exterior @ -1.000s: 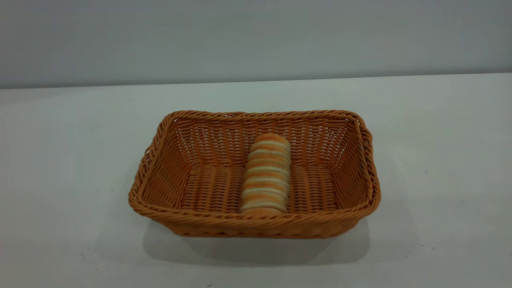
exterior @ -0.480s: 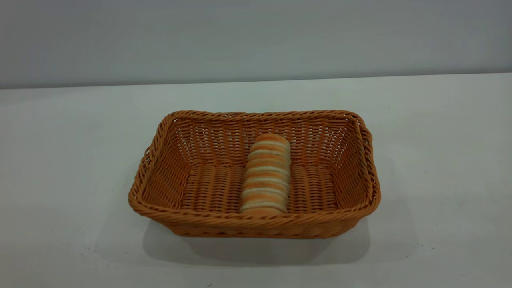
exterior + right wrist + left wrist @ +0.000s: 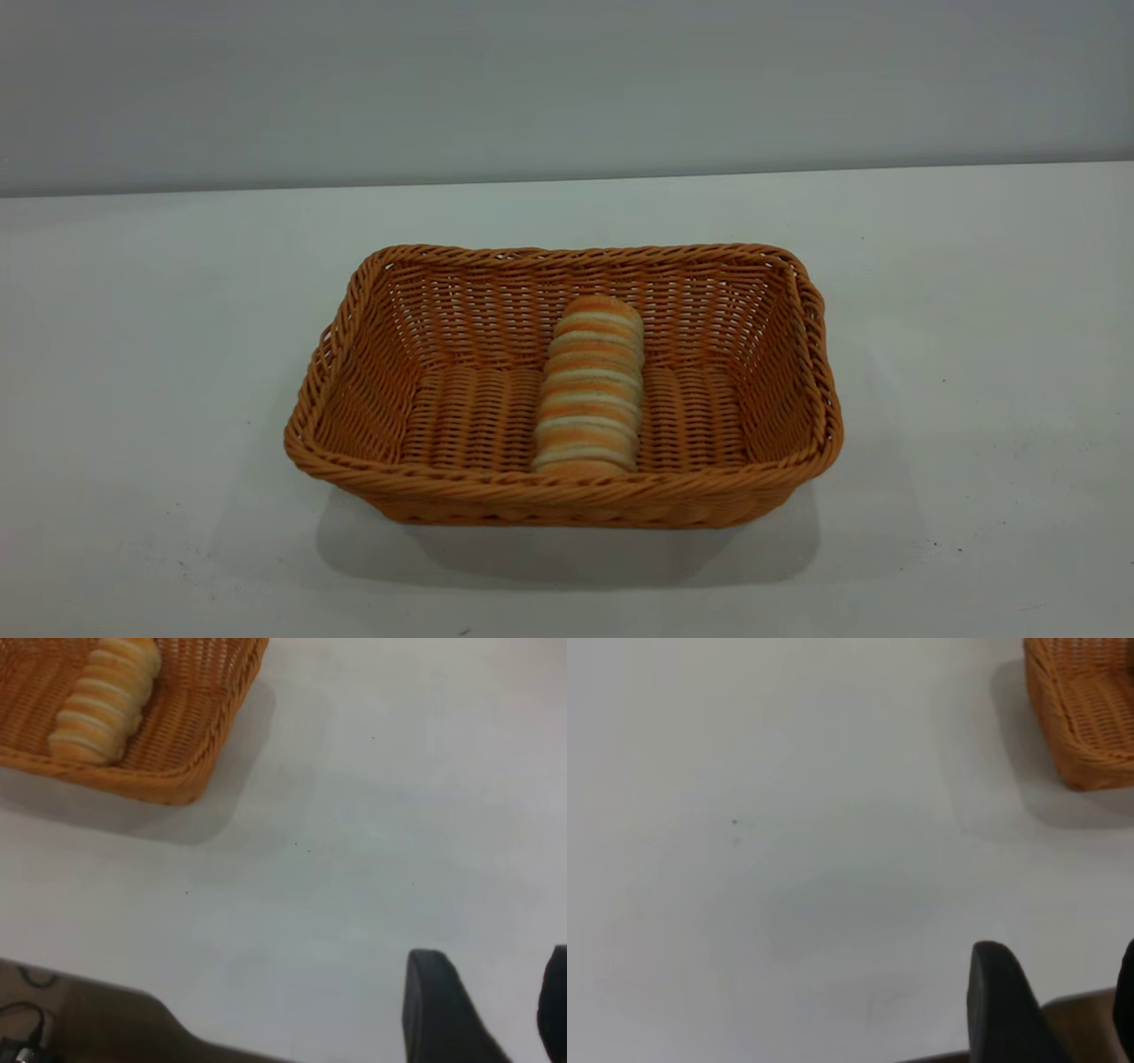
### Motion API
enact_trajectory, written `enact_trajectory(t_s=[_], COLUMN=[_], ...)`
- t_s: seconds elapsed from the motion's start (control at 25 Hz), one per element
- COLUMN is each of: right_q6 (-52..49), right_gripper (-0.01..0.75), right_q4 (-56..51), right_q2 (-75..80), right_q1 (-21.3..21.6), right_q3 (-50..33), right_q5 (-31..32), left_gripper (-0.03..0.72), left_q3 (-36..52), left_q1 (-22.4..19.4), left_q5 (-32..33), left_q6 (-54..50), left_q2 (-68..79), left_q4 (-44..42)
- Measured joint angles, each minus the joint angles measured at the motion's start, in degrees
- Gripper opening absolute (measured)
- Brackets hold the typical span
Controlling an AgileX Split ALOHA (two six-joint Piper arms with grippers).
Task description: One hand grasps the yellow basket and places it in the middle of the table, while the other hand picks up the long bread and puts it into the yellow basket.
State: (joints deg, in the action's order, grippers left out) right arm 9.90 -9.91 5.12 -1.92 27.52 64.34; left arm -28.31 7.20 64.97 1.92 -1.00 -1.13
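1. no brand, label or legible writing on anything in view.
2. yellow basket [image 3: 563,496]: orange-tan woven rectangle, braided rim, sloping openwork sides, ribbed flat bottom; sits at centre of the exterior frame on the white table [image 3: 133,354].
3. long bread [image 3: 590,385]: small loaf with rounded ends and crosswise orange-brown and cream stripes; lies on the basket floor mid-width, running front to back, far end propped against the back wall.
4. left gripper [image 3: 1059,1010]: black fingers spread apart, holding nothing, above bare table near its edge; basket corner [image 3: 1090,718] well apart.
5. right gripper [image 3: 487,1010]: released, fingers apart and empty, above bare table; basket [image 3: 190,744] with bread [image 3: 102,700] well apart.
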Motion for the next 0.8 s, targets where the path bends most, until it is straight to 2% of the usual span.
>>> enact_trajectory(t_s=[0.32, 0.8], right_q6=[0.0, 0.0], right_gripper=[0.259, 0.258], right_q4=[0.0, 0.0], right_q2=[0.0, 0.0], right_q1=[0.0, 0.0], right_q3=[0.0, 0.0], right_q5=[0.0, 0.0], left_gripper=[0.378, 0.378], left_q3=[0.26, 0.26], left_q1=[-4.59, -4.91], left_q5=[0.05, 0.05], left_q6=[0.12, -0.18], left_q2=[-0.14, -0.14], left_q4=[0.0, 0.02])
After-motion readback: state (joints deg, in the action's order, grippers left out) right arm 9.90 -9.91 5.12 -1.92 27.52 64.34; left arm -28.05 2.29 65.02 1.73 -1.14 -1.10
